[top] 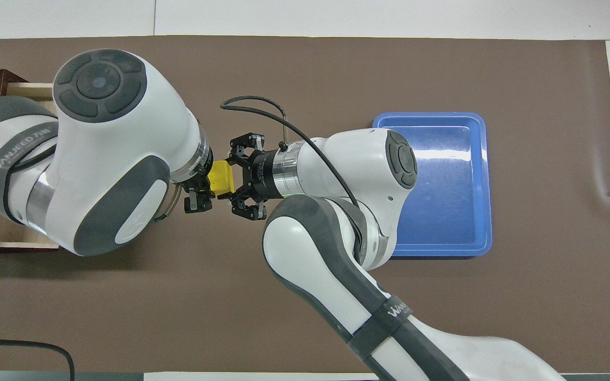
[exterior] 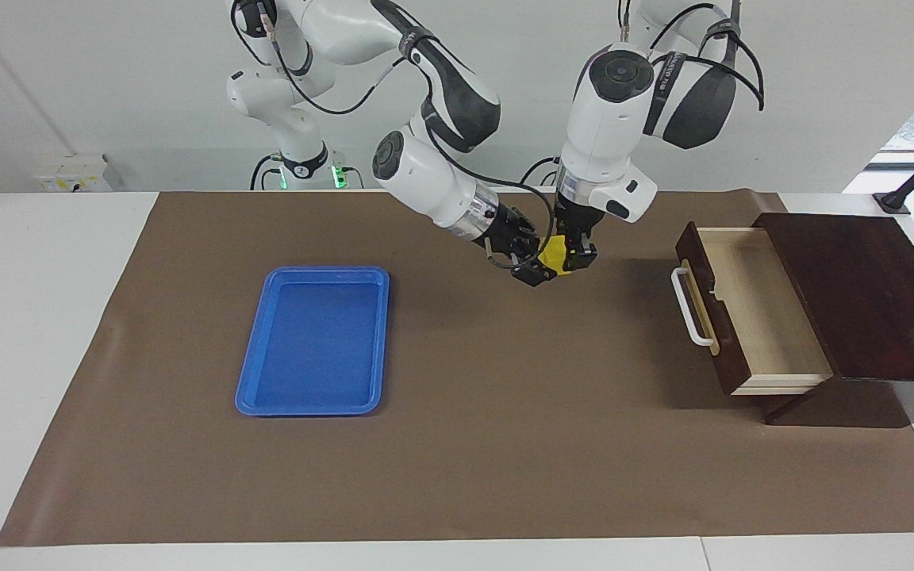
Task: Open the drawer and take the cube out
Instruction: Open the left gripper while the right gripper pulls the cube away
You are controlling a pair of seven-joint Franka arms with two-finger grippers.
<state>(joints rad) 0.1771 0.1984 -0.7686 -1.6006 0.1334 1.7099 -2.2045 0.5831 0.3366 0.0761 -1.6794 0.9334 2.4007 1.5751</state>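
Note:
The yellow cube [exterior: 554,254] [top: 221,176] hangs in the air over the brown mat, between the drawer and the blue tray. My right gripper [exterior: 538,264] [top: 229,179] reaches in slantwise from the tray's side and is shut on the cube. My left gripper [exterior: 574,252] [top: 202,182] points straight down at the cube's other side, touching or nearly touching it. The dark brown drawer [exterior: 699,270] [top: 24,91] stands pulled out of its dark wood box [exterior: 862,293] at the left arm's end, its pale inside bare, its white handle [exterior: 689,308] facing the mat's middle.
A blue tray [exterior: 314,341] [top: 442,185] lies bare on the brown mat [exterior: 505,444] toward the right arm's end. In the overhead view the left arm's big white wrist covers most of the drawer.

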